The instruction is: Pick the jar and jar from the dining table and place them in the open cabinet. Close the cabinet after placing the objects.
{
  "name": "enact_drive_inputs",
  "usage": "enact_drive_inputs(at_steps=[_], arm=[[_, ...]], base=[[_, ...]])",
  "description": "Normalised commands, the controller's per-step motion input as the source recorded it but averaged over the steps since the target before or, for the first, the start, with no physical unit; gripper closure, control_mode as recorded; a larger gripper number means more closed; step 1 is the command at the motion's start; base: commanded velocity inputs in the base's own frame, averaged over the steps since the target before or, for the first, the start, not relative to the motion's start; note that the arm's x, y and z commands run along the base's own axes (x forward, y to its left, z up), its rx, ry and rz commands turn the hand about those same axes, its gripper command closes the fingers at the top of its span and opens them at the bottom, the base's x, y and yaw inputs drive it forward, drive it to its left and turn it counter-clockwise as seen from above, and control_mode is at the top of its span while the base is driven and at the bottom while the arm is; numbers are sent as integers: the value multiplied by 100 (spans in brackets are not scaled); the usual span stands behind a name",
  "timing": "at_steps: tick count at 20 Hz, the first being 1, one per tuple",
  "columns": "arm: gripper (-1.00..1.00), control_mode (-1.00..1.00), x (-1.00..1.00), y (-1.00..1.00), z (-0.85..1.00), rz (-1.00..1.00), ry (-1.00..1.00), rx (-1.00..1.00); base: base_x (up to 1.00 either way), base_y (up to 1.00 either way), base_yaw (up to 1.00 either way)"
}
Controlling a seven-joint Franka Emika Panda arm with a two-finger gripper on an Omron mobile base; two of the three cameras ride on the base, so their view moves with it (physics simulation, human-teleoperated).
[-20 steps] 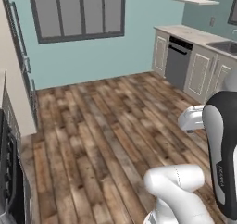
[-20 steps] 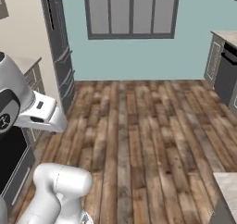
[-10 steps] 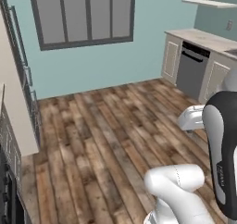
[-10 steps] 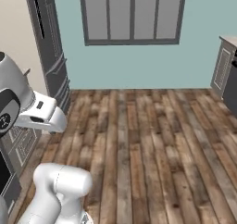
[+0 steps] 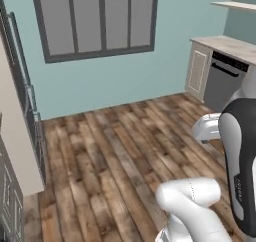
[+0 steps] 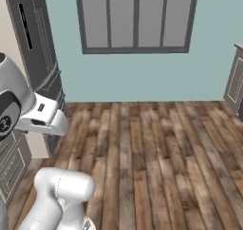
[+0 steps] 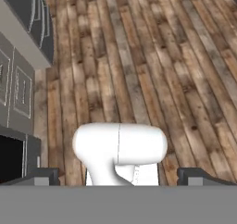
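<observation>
**Fingers spread wide and holding nothing, over bare plank floor**

In the hand view, the two dark fingers (image 7: 41, 176) stand far apart at the lower corners, released, with nothing between them; the gripper (image 7: 121, 177) looks down on the wooden plank floor (image 7: 152, 70).

Left base view, left to right: a dark tall appliance with bar handles (image 5: 22, 101) stands along the left wall, then the grey-framed window (image 5: 95, 21) in the teal wall, then a beige counter unit (image 5: 200, 68) with a dark dishwasher front (image 5: 222, 83) at the right.

Right base view: the dark appliance (image 6: 35, 48) at left, the window (image 6: 135, 17) centre, a panelled unit (image 6: 235, 79) at the right edge.

The jars, dining table and wall cabinet cannot be located in these views.
</observation>
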Motion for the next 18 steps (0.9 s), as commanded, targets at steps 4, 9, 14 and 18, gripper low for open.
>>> enact_drive_inputs(at_steps=[4, 9, 14, 18], arm=[[-100, 100, 0, 0, 0, 0, 0, 0], [-100, 100, 0, 0, 0, 0, 0, 0], [-100, 100, 0, 0, 0, 0, 0, 0], [-100, 100, 0, 0, 0, 0, 0, 0]], base=[[45, -16, -26], [6, -24, -70], [0, -36, -85], [0, -42, -90]])
